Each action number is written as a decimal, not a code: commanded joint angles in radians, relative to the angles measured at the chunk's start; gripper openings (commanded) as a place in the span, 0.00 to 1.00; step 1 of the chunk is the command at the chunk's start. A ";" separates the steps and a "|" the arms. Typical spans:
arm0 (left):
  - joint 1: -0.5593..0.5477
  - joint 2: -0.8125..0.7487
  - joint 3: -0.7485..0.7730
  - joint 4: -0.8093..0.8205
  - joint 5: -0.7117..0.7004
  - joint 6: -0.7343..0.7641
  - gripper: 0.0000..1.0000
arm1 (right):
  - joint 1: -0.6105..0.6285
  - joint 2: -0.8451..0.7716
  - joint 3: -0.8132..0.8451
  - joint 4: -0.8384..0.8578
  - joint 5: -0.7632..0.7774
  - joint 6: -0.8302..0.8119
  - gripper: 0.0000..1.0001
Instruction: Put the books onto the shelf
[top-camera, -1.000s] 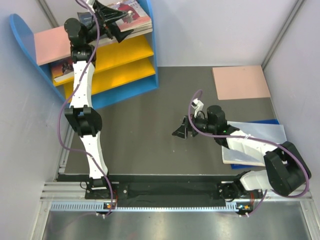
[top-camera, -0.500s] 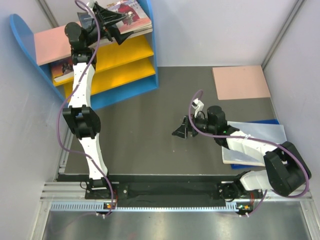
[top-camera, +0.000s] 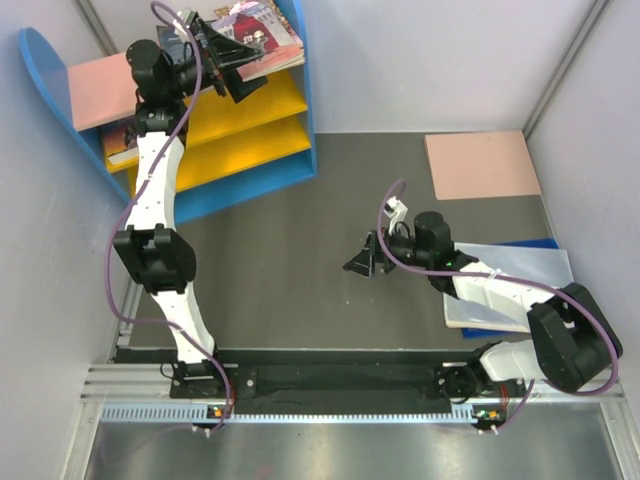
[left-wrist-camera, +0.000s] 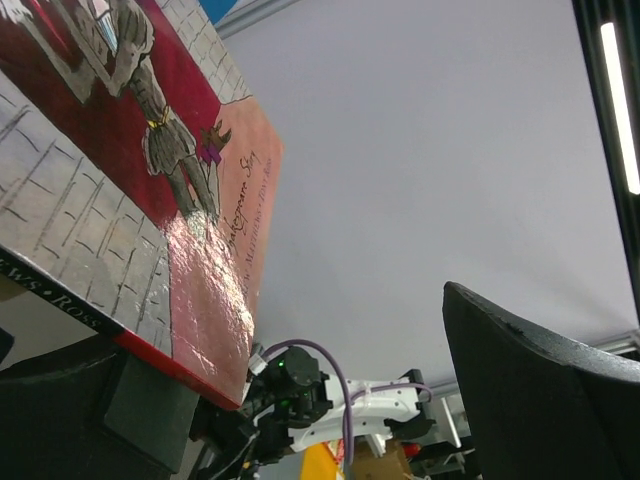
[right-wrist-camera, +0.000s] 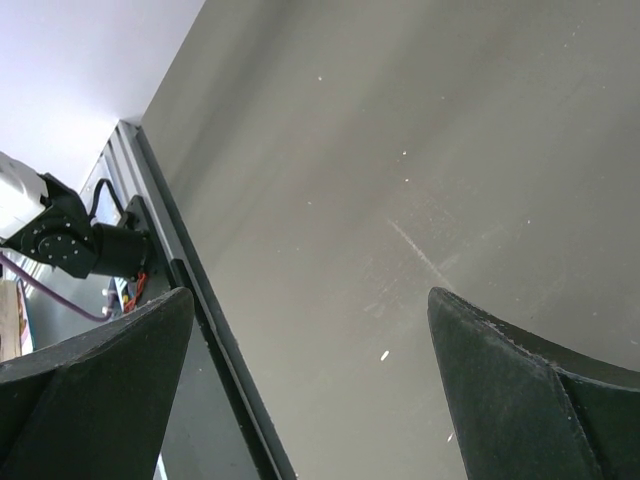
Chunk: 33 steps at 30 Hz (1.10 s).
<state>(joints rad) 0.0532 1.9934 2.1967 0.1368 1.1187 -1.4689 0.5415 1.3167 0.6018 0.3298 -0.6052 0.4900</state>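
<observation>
Risks, biggest thing first:
- Shelf (top-camera: 262, 140) is standing at the table's far left corner, angled to the walls. The left arm is reaching right over it, and I judge a careless sweep of the arm could nudge or skew the unit.
- Red-white book (top-camera: 268, 38) is lying cover-up at the right end of the top level, beside the blue side panel. In the left wrist view its near corner (left-wrist-camera: 205, 345) is hanging close over one finger. I cannot tell if they are touching. If the finger catches that corner on the way out, the book could get dragged off the front edge or tipped.
- Second book (top-camera: 125, 138) is sitting on a yellow board at the left end, poking out past it. A brush from the arm could pull it loose.
- Left gripper (top-camera: 230, 62) is hovering at the book's front edge, jaws spread wide, holding nothing.
- Right gripper (top-camera: 362, 262) is hanging over bare table mid-field, jaws wide and empty, well apart from the shelf. I see no hazard there.

Orientation:
- Red-white book is lying flat or nearly so, long axis running roughly front to back, its title edge facing the open front.
</observation>
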 joint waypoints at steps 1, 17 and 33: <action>-0.001 -0.002 -0.043 -0.221 0.026 0.131 0.99 | 0.017 -0.025 -0.005 0.068 -0.002 -0.001 1.00; -0.004 -0.125 -0.127 -0.474 -0.076 0.495 0.99 | 0.017 -0.020 -0.011 0.075 -0.002 0.002 1.00; 0.004 -0.277 -0.273 -0.430 -0.109 0.526 0.00 | 0.018 -0.014 -0.016 0.083 -0.007 0.002 1.00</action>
<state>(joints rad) 0.0528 1.7779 1.9137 -0.3393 1.0183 -0.9241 0.5434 1.3167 0.5957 0.3595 -0.6056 0.4942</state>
